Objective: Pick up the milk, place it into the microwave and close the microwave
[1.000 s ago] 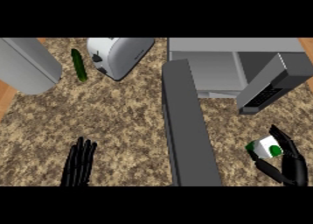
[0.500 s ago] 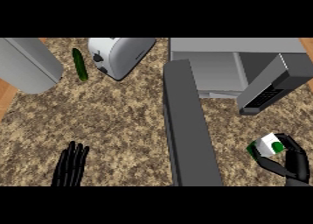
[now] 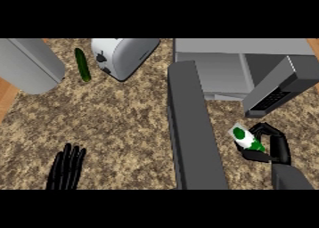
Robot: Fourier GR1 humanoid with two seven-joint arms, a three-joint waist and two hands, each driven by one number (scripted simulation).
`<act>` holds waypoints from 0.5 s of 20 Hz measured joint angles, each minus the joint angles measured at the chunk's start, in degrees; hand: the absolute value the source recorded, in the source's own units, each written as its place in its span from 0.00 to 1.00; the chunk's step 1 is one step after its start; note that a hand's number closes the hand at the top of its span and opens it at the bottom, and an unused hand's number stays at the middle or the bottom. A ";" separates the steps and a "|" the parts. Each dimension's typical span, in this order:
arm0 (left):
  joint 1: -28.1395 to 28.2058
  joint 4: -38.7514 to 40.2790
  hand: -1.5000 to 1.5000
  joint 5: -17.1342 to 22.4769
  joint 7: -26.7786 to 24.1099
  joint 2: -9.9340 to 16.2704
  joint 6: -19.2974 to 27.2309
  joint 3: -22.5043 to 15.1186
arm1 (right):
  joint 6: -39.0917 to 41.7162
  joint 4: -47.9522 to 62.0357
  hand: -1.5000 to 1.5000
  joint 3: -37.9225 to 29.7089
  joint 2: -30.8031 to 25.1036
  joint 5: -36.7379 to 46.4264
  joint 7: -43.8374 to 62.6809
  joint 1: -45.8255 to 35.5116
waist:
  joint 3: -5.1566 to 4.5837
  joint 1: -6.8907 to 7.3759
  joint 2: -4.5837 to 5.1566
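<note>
Two hands in frame; right hand [image 3: 271, 144] at lower right, fingers and thumb curled round the milk [image 3: 247, 140], a small white carton with green marks, held tilted, its top leaning toward the upper left; carton is off the counter [image 3: 123, 116], in the hand, between the open microwave door [image 3: 192, 133] and the right edge of the frame. Left hand [image 3: 67, 167] at lower left, fingers straight and together, holding nothing, resting over the counter.

Microwave [image 3: 241, 67] at upper right; its door stands swung out, running down the centre of the frame as a long dark slab; cavity opening lies above the carton, toward the upper centre-right; dark control panel [image 3: 280, 91] just above and right of the hand.

Judgement: pick-up done; placing and closing not yet done.

Risks from here:
- carton is near the control panel; a straight lift toward the top of the frame could strike the panel rather than enter the cavity; cause: opening sits left of the hand's present line;
- carton tilted; set down so, it might tip on the cavity floor;
- door just left of the carton; a leftward swing could knock it;
- closing needs a push on the door; which hand can reach it I cannot tell.

Also present, upper left: toaster [image 3: 123, 55], cucumber [image 3: 82, 65], grey bin-like object [image 3: 24, 64]; well apart from the work.
</note>
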 measured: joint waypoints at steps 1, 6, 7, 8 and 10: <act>-0.62 0.73 0.00 0.51 -0.16 -0.17 -0.24 0.70 | 0.29 0.03 1.00 0.25 0.68 0.01 -0.12 -0.73 | 0.03 -0.09 0.01; -0.36 1.97 0.00 2.25 -1.09 0.54 -1.89 2.80 | 2.51 0.17 1.00 1.40 4.43 -0.39 -0.99 -2.57 | 0.25 -0.26 0.04; -0.52 2.36 0.00 2.82 -1.39 0.70 -2.50 3.42 | 2.69 -0.06 1.00 1.63 5.15 -0.47 -0.92 -3.13 | 0.27 -0.34 0.03; 0.09 2.14 0.00 2.86 -1.65 0.93 -2.64 3.65 | 3.14 -0.47 1.00 1.85 5.61 -0.65 -0.82 -3.54 | 0.28 -0.39 -0.01; 1.10 1.60 0.00 3.32 -1.74 1.54 -3.34 4.11 | 3.92 -1.39 1.00 2.56 6.44 -0.77 -0.84 -3.43 | 0.28 -0.54 -0.08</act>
